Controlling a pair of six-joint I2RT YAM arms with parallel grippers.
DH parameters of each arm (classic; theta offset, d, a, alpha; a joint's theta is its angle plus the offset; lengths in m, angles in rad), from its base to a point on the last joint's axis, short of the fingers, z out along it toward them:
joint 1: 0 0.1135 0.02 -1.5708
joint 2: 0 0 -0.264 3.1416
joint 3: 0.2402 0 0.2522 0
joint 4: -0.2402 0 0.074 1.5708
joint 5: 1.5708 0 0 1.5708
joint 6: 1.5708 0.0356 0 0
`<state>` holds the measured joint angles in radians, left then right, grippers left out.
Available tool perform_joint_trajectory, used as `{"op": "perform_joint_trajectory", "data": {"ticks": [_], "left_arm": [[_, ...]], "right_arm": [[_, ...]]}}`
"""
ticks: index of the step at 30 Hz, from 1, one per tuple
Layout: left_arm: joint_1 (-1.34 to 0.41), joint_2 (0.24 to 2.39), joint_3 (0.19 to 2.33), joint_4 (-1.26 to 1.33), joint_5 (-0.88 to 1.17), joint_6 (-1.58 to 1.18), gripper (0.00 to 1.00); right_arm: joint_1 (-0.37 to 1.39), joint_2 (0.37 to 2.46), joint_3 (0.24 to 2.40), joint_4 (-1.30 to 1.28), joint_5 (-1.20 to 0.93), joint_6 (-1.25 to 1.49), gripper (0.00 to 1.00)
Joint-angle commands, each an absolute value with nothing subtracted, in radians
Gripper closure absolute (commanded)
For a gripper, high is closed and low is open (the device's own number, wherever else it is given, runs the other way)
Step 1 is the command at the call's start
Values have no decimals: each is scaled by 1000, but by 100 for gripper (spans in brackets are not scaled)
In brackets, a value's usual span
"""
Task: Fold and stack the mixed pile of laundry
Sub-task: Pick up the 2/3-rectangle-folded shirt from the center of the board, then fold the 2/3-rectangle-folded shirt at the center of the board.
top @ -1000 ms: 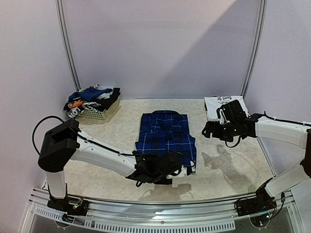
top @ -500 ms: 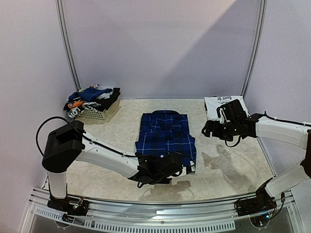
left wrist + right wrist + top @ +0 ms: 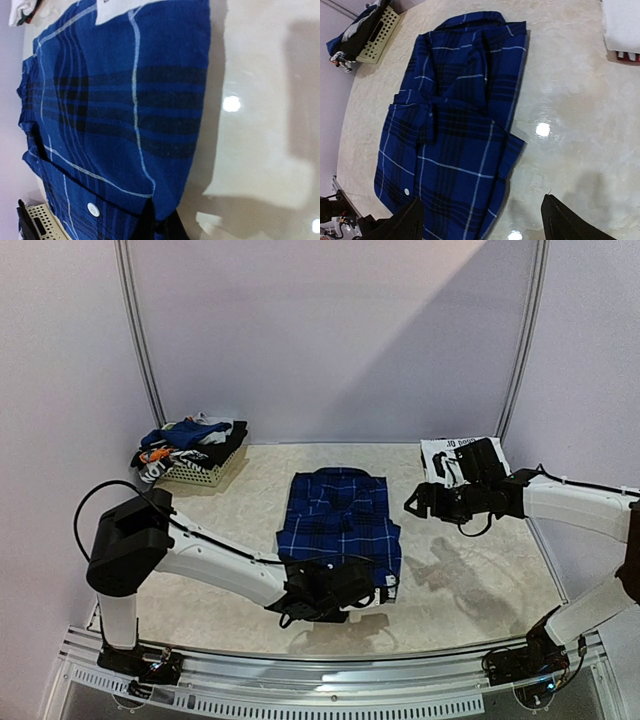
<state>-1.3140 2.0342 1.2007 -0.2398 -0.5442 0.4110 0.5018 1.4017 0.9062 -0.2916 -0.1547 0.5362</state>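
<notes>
The blue-and-black plaid shirt (image 3: 340, 525) lies folded flat in the middle of the table. My left gripper (image 3: 368, 585) is at its near left corner, shut on the hem (image 3: 165, 200); the dark fingertips (image 3: 145, 225) pinch the cloth at the bottom of the left wrist view. Open and holding nothing, my right gripper (image 3: 415, 502) hovers just right of the shirt's far half, its fingers (image 3: 410, 222) spread wide above the shirt's right edge (image 3: 512, 145). The remaining mixed laundry pile (image 3: 188, 437) sits heaped in the basket at the back left.
The white slatted basket (image 3: 205, 473) stands at the back left by the wall. A folded white printed garment (image 3: 458, 452) lies at the back right, behind my right arm. Bare table (image 3: 480, 580) shows to the shirt's right.
My left gripper has shut on the shirt's near hem. The right arm has moved left toward the shirt, its jaws slightly narrower.
</notes>
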Motion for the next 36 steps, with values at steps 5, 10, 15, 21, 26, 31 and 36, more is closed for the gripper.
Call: {"op": "perform_joint_trajectory", "data": {"ticks": [5,10,15,21,26,31,36], "left_arm": [[-1412,1941,1295,-596,-427,273,100],[-1472,1879,1343,-707,-419,226,100],[-1513,1835,1392,-810,-390,206,100],[-1538,1812,1455,-897,-416,202,100],[-1552,1796,1501,-942,-440,214,100],[-1552,1782,1532,-959,-455,240,100],[-1552,1788,1602,-1003,-469,271,100]], "right_arm": [[535,1526,993,-215,-464,447,34],[599,1620,1041,-205,-599,409,49],[668,1690,1060,-200,-640,363,57],[728,1771,1020,-142,-655,374,72],[766,1805,967,-97,-658,387,78],[802,1831,926,-75,-640,407,80],[860,1818,905,-128,-615,397,81]]}}
